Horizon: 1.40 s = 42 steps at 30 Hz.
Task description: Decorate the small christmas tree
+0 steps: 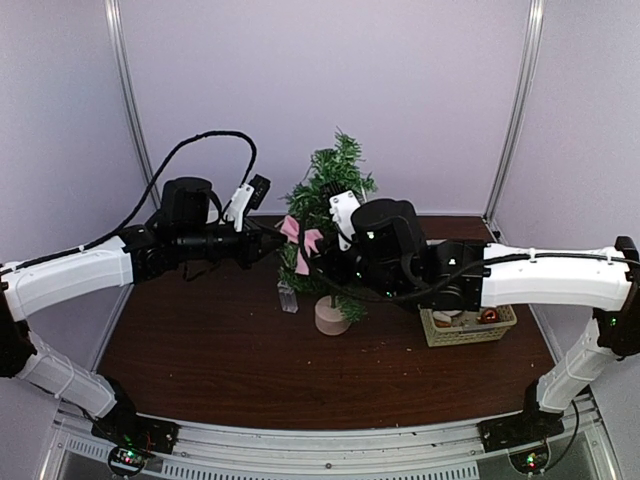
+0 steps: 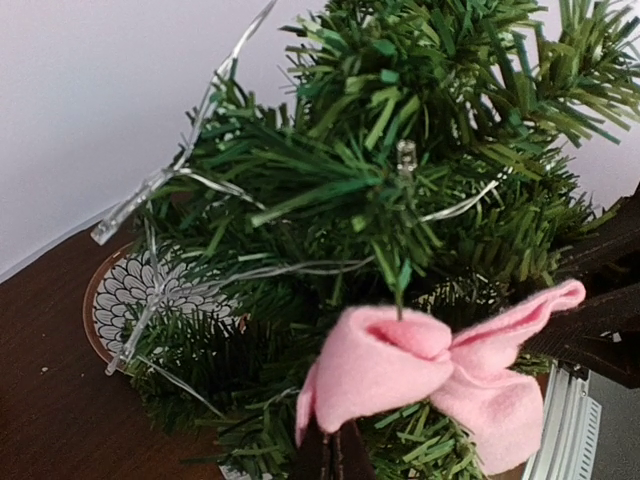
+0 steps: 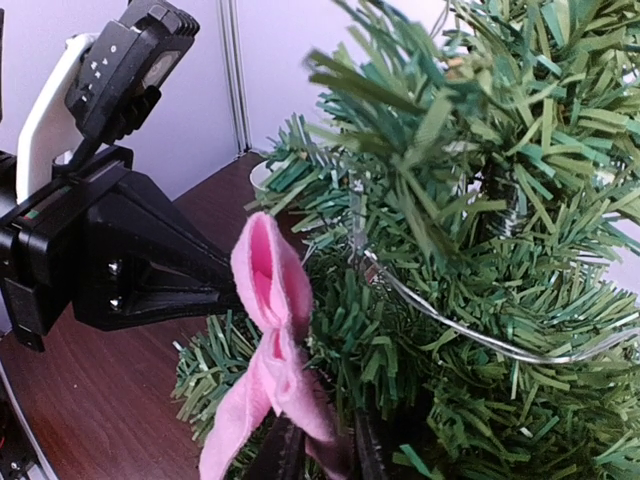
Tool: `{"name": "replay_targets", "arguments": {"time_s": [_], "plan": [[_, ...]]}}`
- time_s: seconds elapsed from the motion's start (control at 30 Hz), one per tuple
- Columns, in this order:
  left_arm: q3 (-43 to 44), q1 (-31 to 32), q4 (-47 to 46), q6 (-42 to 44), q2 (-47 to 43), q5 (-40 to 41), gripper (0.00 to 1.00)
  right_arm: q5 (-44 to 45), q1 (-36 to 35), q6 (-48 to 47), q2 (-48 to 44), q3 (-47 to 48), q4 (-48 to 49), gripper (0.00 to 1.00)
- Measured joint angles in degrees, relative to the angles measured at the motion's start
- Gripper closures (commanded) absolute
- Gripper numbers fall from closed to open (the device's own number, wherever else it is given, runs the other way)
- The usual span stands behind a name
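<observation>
The small christmas tree (image 1: pixel 328 195) stands mid-table on its pale base (image 1: pixel 332 318), with a thin clear light string (image 3: pixel 480 335) running through its branches. A pink felt bow (image 1: pixel 300 237) sits against the tree's left side. My left gripper (image 2: pixel 335 455) reaches in from the left and is shut on one loop of the bow (image 2: pixel 385 375). From the right, my right gripper (image 3: pixel 328 455) has its fingers slightly apart, and a tail of the bow (image 3: pixel 265 300) lies between them against the branches.
A small wicker basket (image 1: pixel 470 328) with ornaments sits at the right, under my right arm. A clear plastic piece (image 1: pixel 288 298) hangs left of the tree base. A round patterned plate (image 2: pixel 120 295) lies behind the tree. Walls close in at the back and sides.
</observation>
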<state>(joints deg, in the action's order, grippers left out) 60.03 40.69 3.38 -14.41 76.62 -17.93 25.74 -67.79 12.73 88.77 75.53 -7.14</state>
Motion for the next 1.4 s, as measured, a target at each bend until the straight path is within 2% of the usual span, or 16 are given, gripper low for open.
{"name": "replay_targets", "arguments": {"time_s": [0.07,0.13,0.23,0.4,0.73,1.07,1.23,1.3,1.4], "plan": [[0.0,0.0,0.24,0.0,0.0,0.0,1.0,0.09,-0.2,0.39,0.0,0.0,-0.07,0.74],[0.0,0.0,0.48,0.02,0.0,0.0,1.0,0.09,-0.48,0.66,-0.02,0.0,-0.2,0.67],[0.31,0.0,1.27,0.0,0.0,-0.04,0.95,0.11,-0.74,0.92,-0.17,0.0,-0.63,0.59],[0.48,0.0,1.42,0.07,-0.07,-0.09,0.73,0.09,-1.27,1.25,-1.73,-0.02,-1.49,0.55],[0.13,0.0,1.68,0.17,-4.94,0.28,0.5,0.0,-1.38,2.21,-6.47,-1.01,-1.66,0.5],[-4.35,0.44,2.25,0.42,-8.85,0.48,0.45,-1.79,-1.68,2.05,-10.03,-4.28,-0.94,0.48],[-8.2,3.02,2.01,2.29,-13.14,2.51,0.42,-3.85,-1.68,0.92,-12.79,-6.14,0.24,0.49],[-8.24,4.44,1.77,3.8,-13.97,3.45,0.47,-4.68,-1.7,0.48,-14.27,-6.91,0.85,0.55],[-8.02,6.86,1.36,6.03,-14.25,4.46,0.6,-6.14,-1.73,-0.37,-17.44,-9.2,2.05,0.66]]}}
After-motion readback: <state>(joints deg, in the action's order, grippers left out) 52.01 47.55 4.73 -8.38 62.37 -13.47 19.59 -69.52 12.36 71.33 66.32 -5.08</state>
